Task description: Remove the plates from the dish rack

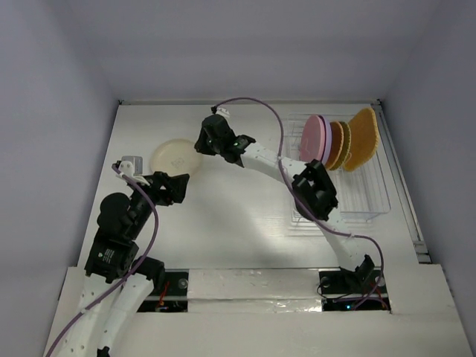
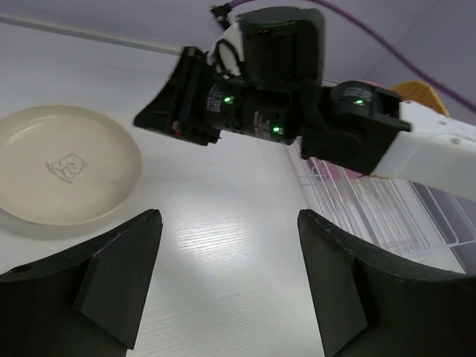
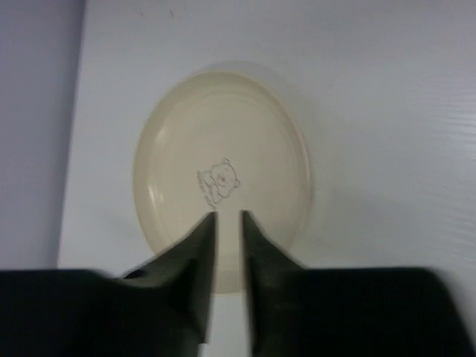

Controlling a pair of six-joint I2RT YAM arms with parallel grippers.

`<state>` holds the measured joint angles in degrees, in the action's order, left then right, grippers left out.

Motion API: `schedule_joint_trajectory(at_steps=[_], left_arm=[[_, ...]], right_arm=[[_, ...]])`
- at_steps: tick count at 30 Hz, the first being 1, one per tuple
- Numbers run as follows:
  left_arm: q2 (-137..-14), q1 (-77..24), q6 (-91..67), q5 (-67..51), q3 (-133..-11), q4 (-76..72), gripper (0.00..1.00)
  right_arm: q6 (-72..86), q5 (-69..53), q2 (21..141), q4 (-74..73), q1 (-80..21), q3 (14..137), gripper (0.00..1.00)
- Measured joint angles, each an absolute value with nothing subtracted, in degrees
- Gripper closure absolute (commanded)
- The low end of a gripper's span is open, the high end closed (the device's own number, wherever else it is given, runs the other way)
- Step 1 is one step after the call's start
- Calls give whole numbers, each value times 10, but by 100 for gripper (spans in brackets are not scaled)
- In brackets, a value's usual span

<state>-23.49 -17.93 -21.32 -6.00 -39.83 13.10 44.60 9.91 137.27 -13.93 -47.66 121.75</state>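
- Hand of the right arm (image 3: 227,217) points down at the cream plate (image 3: 223,141), fingers nearly together, gripping nothing.
- Left hand (image 2: 229,222) is spread wide and empty.
- Only the wrist views show the plate's bear drawing clearly; it lies flat on the bench (image 1: 238,212).
- Dish rack (image 1: 366,197) holds a pink plate (image 1: 312,137), orange-brown plates (image 1: 339,145) and a squarish orange plate (image 1: 363,137), all on edge.

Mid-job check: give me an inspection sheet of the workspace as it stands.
Surface: white table, no spills seen.
Job's things: cream plate flat on the table, left; pink plate, lavender plate and orange plates upright in the rack.
Clutter: nothing seen.
Grippers: left claw open, empty; right claw nearly shut, empty, at the cream plate.
Cables: purple cable looped over the right arm, another along the left.
Surroundings: plain walls.
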Motion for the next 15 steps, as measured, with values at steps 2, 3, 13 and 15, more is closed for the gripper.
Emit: schedule_joint_trajectory(at_steps=[2, 3, 13, 15], left_arm=[[-235, -179, -213, -60, -398, 131, 34], [-235, -179, -214, -60, -398, 131, 37], [-219, -179, -220, -55, -392, 130, 97], [-219, -179, -220, -53, -392, 130, 82]], right_arm=[[411, 115, 1311, -131, -473, 1155, 100], [396, 123, 1268, -133, -471, 1115, 100], [250, 294, 810, -170, -324, 828, 98], [230, 330, 778, -206, -292, 816, 86]])
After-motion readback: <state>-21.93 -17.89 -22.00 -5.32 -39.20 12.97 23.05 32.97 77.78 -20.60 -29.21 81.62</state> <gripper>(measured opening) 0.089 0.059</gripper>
